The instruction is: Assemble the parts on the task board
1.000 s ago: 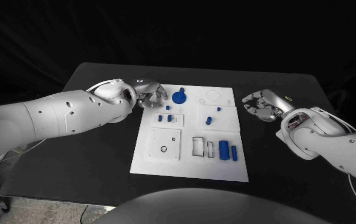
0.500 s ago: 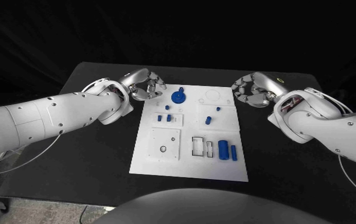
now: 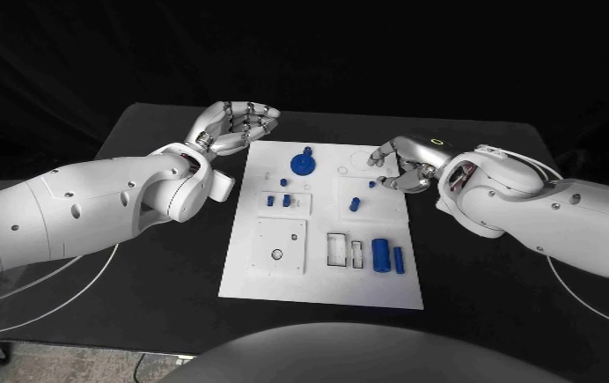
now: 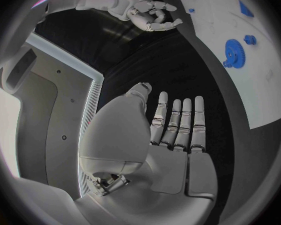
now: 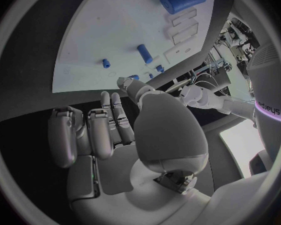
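The black desk (image 3: 152,251) is carrying the white task board (image 3: 324,273) at its middle, lying flat. The robot's left arm (image 3: 89,211) is reaching in beside the board's left edge, and the right arm (image 3: 533,207) is reaching in at the board's right side.

The left hand (image 3: 235,128) is hovering off the board's far left corner with its fingers together and loosely curled, holding nothing; the left wrist view shows its fingers (image 4: 178,122) lying side by side over the dark desk. The right hand (image 3: 404,161) is hanging over the board's far right corner, fingers partly curled yet apart, holding nothing.

On the board, a blue gear (image 3: 304,164) is sitting near the far edge. A blue cylinder (image 3: 381,252) and a slimmer blue bar (image 3: 399,261) are lying side by side near the right edge. Small blue pegs (image 3: 287,200) are standing in a raised panel left of centre, and another short peg (image 3: 354,206) is lying just right of them.
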